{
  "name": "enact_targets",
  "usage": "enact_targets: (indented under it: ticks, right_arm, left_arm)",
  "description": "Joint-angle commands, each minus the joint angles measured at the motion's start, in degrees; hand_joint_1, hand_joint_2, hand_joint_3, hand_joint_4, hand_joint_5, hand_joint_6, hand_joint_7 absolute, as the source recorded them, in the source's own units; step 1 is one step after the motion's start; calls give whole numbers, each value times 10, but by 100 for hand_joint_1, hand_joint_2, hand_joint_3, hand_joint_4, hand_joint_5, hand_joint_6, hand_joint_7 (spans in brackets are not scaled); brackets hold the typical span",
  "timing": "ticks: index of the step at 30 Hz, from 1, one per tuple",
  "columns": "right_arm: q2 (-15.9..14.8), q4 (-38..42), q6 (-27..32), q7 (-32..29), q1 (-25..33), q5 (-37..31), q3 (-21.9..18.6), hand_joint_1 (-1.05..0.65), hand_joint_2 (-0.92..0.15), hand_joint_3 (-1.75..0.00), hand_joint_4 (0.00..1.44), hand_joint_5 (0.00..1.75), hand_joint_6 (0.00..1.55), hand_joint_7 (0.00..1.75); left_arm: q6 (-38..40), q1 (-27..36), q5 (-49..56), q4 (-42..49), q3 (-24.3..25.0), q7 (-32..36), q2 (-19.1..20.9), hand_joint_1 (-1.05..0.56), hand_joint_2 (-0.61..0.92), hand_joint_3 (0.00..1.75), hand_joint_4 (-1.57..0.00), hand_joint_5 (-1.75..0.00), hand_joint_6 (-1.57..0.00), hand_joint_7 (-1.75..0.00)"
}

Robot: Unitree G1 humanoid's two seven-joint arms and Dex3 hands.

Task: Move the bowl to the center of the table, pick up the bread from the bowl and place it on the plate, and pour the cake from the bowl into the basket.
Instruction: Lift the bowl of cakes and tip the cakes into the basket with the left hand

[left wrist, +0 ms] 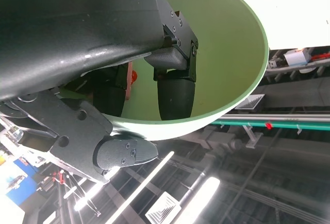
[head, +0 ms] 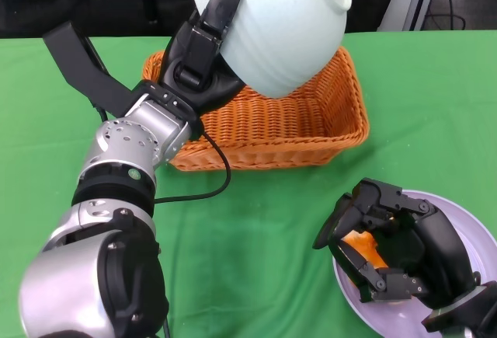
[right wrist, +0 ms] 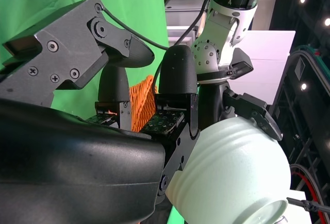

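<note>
Pale green ceramic bowl [head: 283,19] sits tipped at the frame's top centre, above the orange wicker basket [head: 326,124], gripped at its rim by the left hand's [head: 203,50] fingers. At lower right, the right hand's [head: 388,249] fingers curl around orange bread [head: 366,246] over the lilac plate [head: 474,233] on the green counter [head: 264,229].

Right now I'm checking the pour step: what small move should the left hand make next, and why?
Probably tip the bowl a little further. The left hand grips its rim and holds it tilted above the wicker basket, yet the left wrist view shows something small and reddish inside; no cake shows in the basket. The right hand rests over the plate.
</note>
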Motion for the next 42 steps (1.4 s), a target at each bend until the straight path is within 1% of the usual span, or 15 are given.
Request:
enact_targets:
  ticks: [1,7,13,28,32,37,42]
  right_arm:
    - [-3,2,-8,-1,-4,5,-5,-8,-49,-101,79,145,71,130]
    - [-5,-3,-3,0,-2,6,-5,-8,-49,-103,79,146,72,129]
    - [-7,-5,1,1,-1,8,-5,-7,-48,-105,78,145,71,129]
    - [-5,4,-17,-3,-2,-1,-6,-9,-49,-101,79,144,72,128]
    - [-7,0,-12,-4,-1,-1,-5,-10,-51,-97,79,145,73,127]
    - [-8,2,-11,1,-2,4,-6,-9,-52,-97,79,144,72,128]
    - [-6,3,-11,2,-3,7,-6,-10,-51,-98,79,144,72,128]
  left_arm:
    - [0,-18,-8,-6,-1,-16,10,-14,80,70,-61,-175,-60,-175]
    - [3,-17,-9,-6,-1,-15,8,-13,78,68,-59,-175,-62,-172]
    - [7,-18,-13,-7,4,-8,6,-13,77,70,-60,-175,-60,-174]
    - [18,-16,-17,-8,13,-4,5,-12,72,74,-59,-175,-61,-175]
    - [20,-16,-17,-7,13,-4,4,-12,72,75,-59,-175,-61,-175]
    - [19,-16,-17,-7,13,-7,3,-12,71,74,-59,-175,-61,-175]
    - [19,-15,-18,-9,14,-4,2,-11,71,75,-59,-175,-61,-175]
